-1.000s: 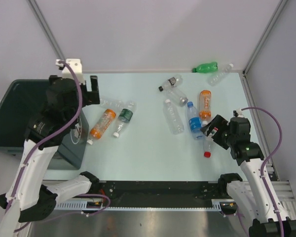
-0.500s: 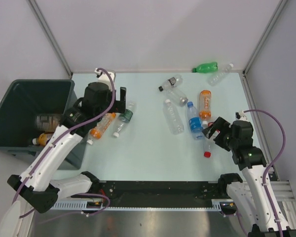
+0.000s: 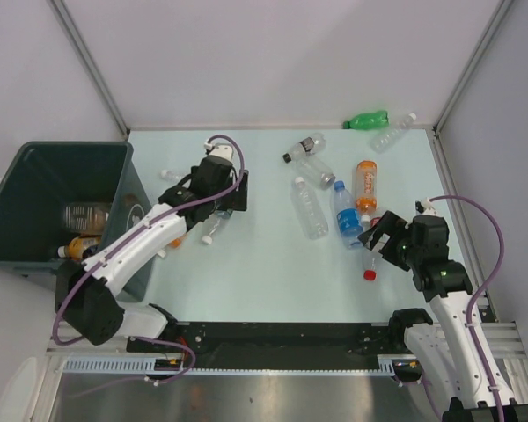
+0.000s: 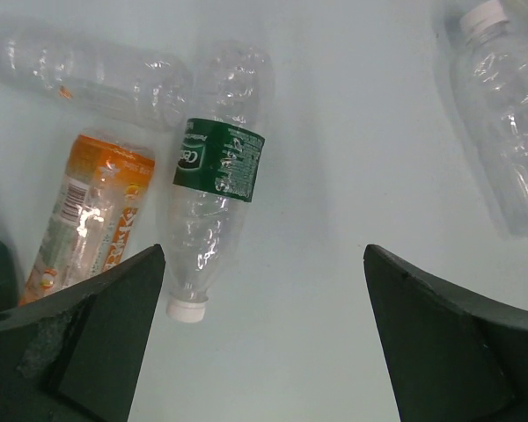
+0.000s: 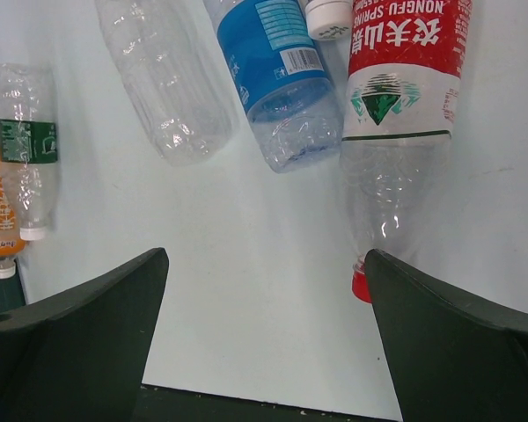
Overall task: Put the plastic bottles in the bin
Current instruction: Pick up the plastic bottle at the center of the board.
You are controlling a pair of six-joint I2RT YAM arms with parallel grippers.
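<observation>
Plastic bottles (image 3: 309, 209) loose nr bin (image 3: 70, 146)

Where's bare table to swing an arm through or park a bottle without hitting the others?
Widest bare table is the near middle, between the green-label bottle by the left gripper and the red-capped bottle by the right gripper. Also bare: the far strip left of the black-capped bottle. Crowded: around the blue-label bottle and the orange bottle beside it.

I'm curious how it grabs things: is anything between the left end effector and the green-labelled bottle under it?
Nothing visible. The open left end effector hangs above the green-labelled bottle, an orange bottle close beside it.
</observation>
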